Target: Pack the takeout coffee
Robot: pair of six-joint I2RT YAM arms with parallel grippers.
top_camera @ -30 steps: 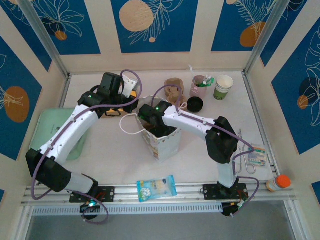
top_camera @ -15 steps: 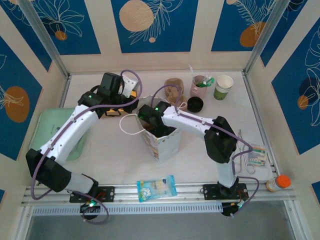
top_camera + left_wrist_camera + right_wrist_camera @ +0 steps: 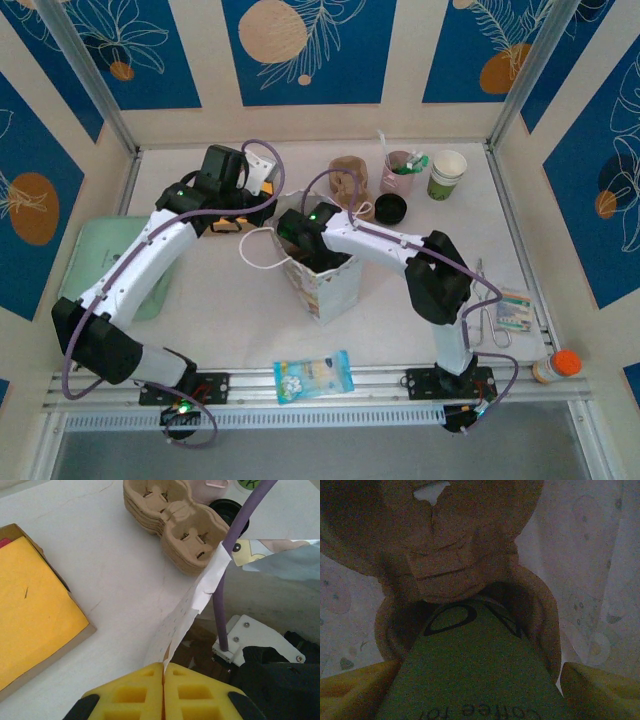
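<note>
Down inside the bag (image 3: 330,290), the right tool (image 3: 480,666) clenches the takeout coffee (image 3: 470,680) between fingers (image 3: 600,690).

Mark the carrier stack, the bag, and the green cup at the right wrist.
carrier stack (image 3: 172,516), left wrist view, middle ridge of the top carrier.
bag (image 3: 330,293), top view, its patterned outer wall.
green cup (image 3: 470,680), right wrist view, its side wall.

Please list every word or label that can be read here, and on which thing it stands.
"Coffee for": upside down, cut off by the picture's edge, on the green cup.
Print on the paper bag: too blurred to read.
Print on the blue packet: too small to read.
</note>
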